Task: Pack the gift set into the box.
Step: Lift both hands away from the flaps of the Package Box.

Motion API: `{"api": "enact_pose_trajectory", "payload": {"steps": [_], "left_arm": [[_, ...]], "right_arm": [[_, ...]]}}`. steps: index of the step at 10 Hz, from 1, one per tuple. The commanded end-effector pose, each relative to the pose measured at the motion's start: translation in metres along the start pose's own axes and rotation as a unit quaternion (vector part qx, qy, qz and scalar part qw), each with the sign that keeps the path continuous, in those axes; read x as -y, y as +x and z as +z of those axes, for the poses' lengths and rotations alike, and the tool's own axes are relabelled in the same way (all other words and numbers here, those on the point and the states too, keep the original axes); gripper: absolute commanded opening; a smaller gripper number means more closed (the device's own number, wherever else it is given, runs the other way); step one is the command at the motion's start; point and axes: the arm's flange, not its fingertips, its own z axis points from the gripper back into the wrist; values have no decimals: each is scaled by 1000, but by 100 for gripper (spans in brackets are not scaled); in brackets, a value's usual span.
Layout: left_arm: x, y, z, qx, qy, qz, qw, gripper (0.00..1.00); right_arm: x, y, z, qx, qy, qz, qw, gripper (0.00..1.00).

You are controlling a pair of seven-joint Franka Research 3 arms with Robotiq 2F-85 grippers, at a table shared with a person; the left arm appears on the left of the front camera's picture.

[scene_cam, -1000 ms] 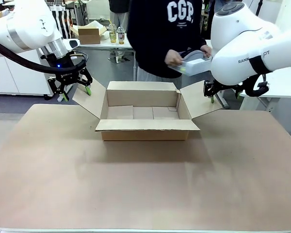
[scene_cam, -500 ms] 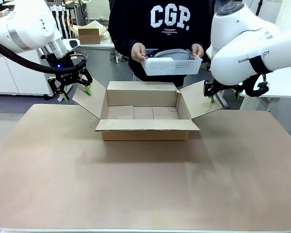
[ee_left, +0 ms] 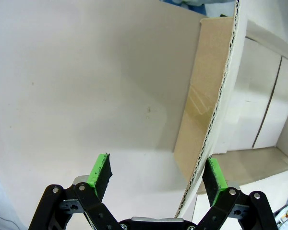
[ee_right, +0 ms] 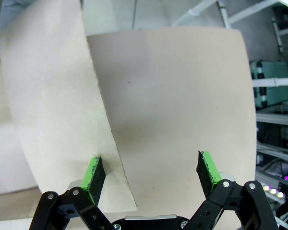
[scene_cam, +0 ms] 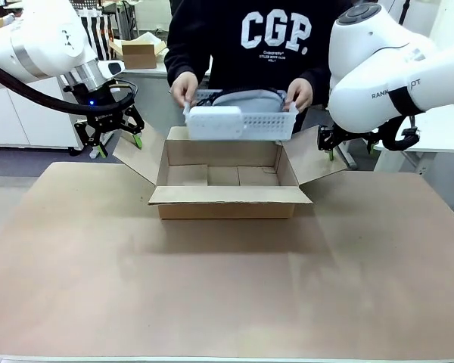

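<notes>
The box (scene_cam: 227,181) stands open in the middle of the table, its four flaps spread out. Over its far edge the person's hands (scene_cam: 185,88) hold a white perforated basket (scene_cam: 242,122) with the grey pouch (scene_cam: 248,100) of the gift set lying in it. My left gripper (scene_cam: 115,141) hangs open at the box's left flap (scene_cam: 140,155); in the left wrist view the flap's edge (ee_left: 209,124) runs between the pads of the gripper (ee_left: 156,175), unclamped. My right gripper (scene_cam: 354,145) is open at the right flap (scene_cam: 310,155); that flap (ee_right: 53,105) stands inside the gripper (ee_right: 151,175) near one pad.
The brown-covered table (scene_cam: 227,287) stretches wide in front of the box. Behind the person, a back table carries a smaller brown carton (scene_cam: 140,51) and two bottles (scene_cam: 181,53).
The person has turned to face the table and brought the basket with the pouch from the right down to the box's far edge. Neither arm has moved.
</notes>
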Motion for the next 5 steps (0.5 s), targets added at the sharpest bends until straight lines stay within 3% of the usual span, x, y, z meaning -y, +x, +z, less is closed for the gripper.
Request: {"api": "enact_pose_trajectory", "payload": {"steps": [1,5], "left_arm": [[-1,-1,1,6,10,7,1000,100],[-1,-1,1,6,10,7,1000,100]], "right_arm": [[1,3,3,4,-11,5,1000,100],[1,3,3,4,-11,5,1000,100]]}}
